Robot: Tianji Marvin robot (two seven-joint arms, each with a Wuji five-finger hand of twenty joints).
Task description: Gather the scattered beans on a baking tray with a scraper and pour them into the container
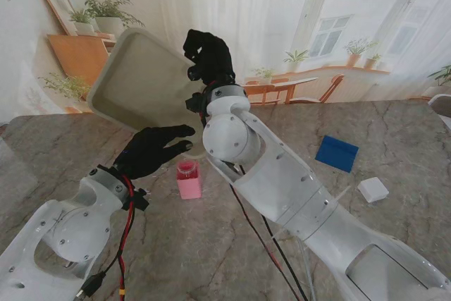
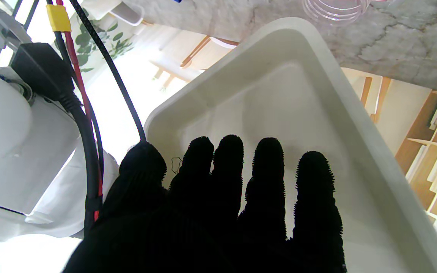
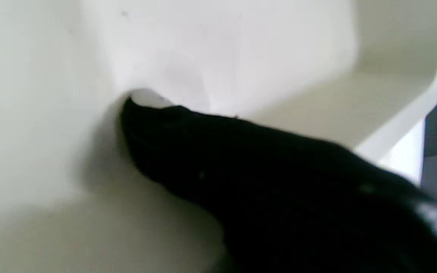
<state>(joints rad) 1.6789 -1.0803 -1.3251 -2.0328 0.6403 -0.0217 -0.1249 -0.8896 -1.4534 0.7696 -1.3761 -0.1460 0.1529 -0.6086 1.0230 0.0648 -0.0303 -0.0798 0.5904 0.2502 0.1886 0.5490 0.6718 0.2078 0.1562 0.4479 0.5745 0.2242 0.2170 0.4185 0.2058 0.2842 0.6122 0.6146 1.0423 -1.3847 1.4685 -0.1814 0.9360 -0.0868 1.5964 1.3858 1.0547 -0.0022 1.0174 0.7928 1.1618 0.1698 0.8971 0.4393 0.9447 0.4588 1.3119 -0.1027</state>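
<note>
The cream baking tray point(image 1: 144, 75) is lifted off the table and tipped steeply, its low corner over the pink container point(image 1: 188, 180). My right hand point(image 1: 207, 53) is shut on the tray's upper right rim; in the right wrist view a black finger point(image 3: 211, 151) presses against the tray's inside point(image 3: 241, 49). My left hand point(image 1: 151, 150) is open, with straight fingers point(image 2: 264, 178) lying by the low edge of the tray point(image 2: 290, 87); I cannot tell whether they touch it. No beans show on the tray. The blue scraper point(image 1: 336, 153) lies on the table to the right.
A small white box point(image 1: 372, 189) sits on the marble table point(image 1: 394, 132) nearer to me than the scraper. The clear mouth of the container point(image 2: 336, 9) shows in the left wrist view. My right arm point(image 1: 282, 188) crosses the middle of the table.
</note>
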